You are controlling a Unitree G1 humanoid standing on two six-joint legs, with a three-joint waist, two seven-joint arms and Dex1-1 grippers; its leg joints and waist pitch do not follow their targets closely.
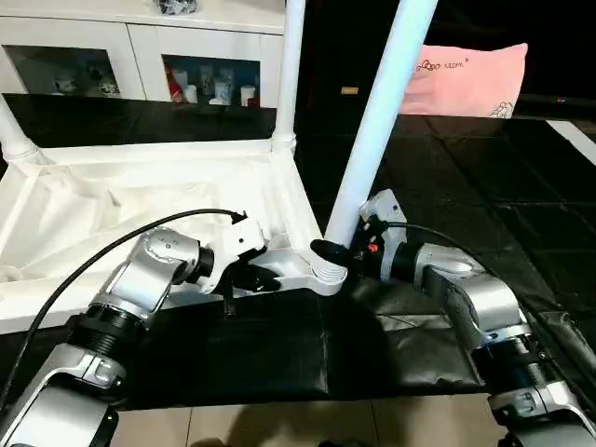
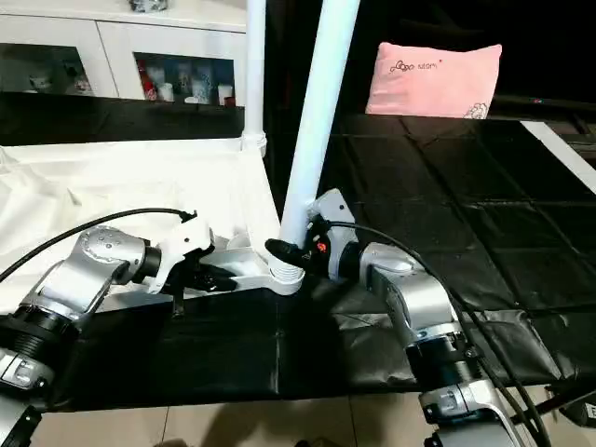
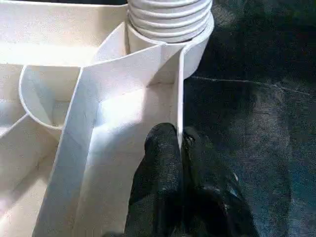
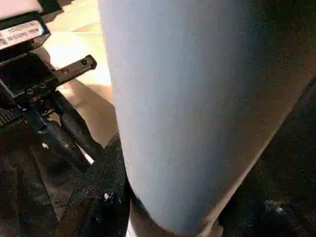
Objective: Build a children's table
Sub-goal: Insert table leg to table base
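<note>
The white tabletop lies upside down on a black mat. One leg stands upright in its far right corner socket, and another leg stands at the far left. A third leg leans in the near right corner socket, with its ribbed end seated there. My right gripper is shut around this leg just above the socket; the leg looms close in the right wrist view. My left gripper is shut on the tabletop's thin rim wall next to that socket, its fingers pinching it.
A white cabinet with glass doors stands behind the tabletop. A pink pillow lies at the back right. The black mat ends near me at a pale floor strip. A black cable loops over my left forearm.
</note>
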